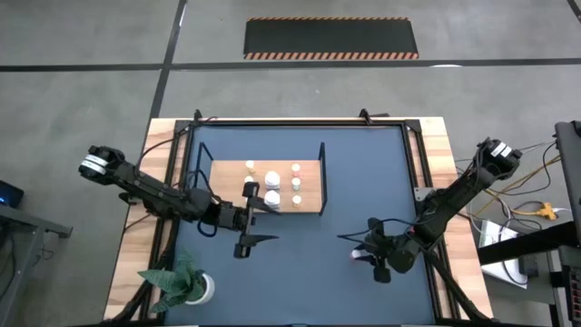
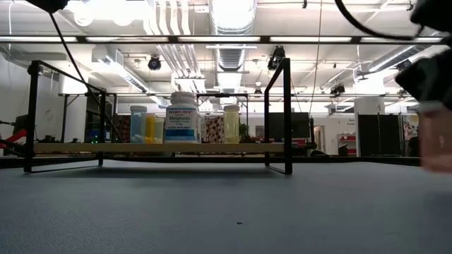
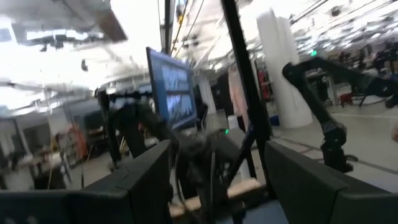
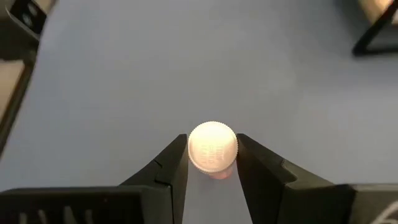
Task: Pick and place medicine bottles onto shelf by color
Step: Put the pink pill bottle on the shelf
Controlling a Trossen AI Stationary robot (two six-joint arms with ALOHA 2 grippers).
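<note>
**Right wrist view: pincer clenched on a white-capped pink bottle**

Right wrist view: a small pink bottle with a white ribbed cap sits between the two dark fingers of the right pincer. Both fingertips touch the sides of the cap; the pincer is clenched on the bottle. Blue tabletop lies below.

High view: the right pincer is over the tabletop's near right part, well apart from the shelf. The shelf, a light-brown board with black frame ends, stands in the far left-centre of the tabletop. Several bottles stand on it: two larger white ones near the middle, small ones to their right and one toward the far edge.

Low view: the shelf bottles stand upright; the front one bears a blue-and-white label.

The left pincer hovers just beside the near edge of the shelf, released, with its fingers spread wide and nothing between them.

A potted plant stands at the near left corner of the tabletop.
</note>
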